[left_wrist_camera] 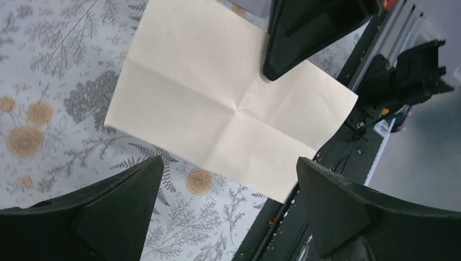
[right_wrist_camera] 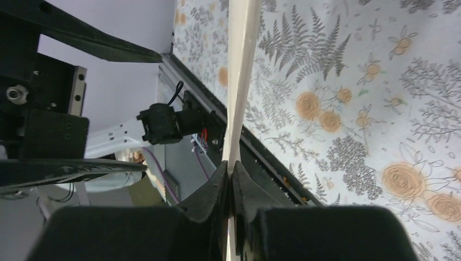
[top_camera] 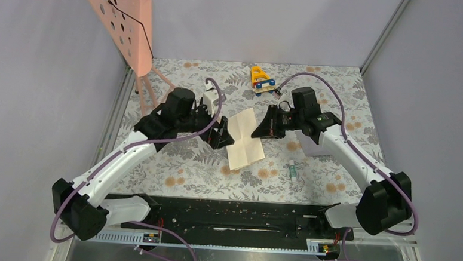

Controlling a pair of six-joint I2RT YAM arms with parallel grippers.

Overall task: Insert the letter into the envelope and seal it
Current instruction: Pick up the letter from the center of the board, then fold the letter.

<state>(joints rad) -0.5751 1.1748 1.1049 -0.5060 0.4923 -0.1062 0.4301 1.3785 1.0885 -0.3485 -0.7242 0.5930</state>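
Observation:
The letter (top_camera: 245,140) is a cream sheet with crossed fold creases, held up above the floral table in the middle. In the left wrist view the letter (left_wrist_camera: 217,98) fills the upper centre. My right gripper (top_camera: 256,132) is shut on its right edge. In the right wrist view the sheet (right_wrist_camera: 242,81) shows edge-on, running up from the closed right gripper (right_wrist_camera: 230,171). My left gripper (top_camera: 221,136) stands open at the sheet's left edge, and in its own view the left gripper (left_wrist_camera: 228,168) has nothing between its fingers. A pale grey-lilac sheet, likely the envelope (top_camera: 312,148), lies partly hidden under the right arm.
A pink perforated panel (top_camera: 118,17) on legs stands at the back left. A yellow and blue toy (top_camera: 261,79) sits at the back centre, a small white tube (top_camera: 292,169) lies right of the letter, and a black rail (top_camera: 224,217) runs along the near edge.

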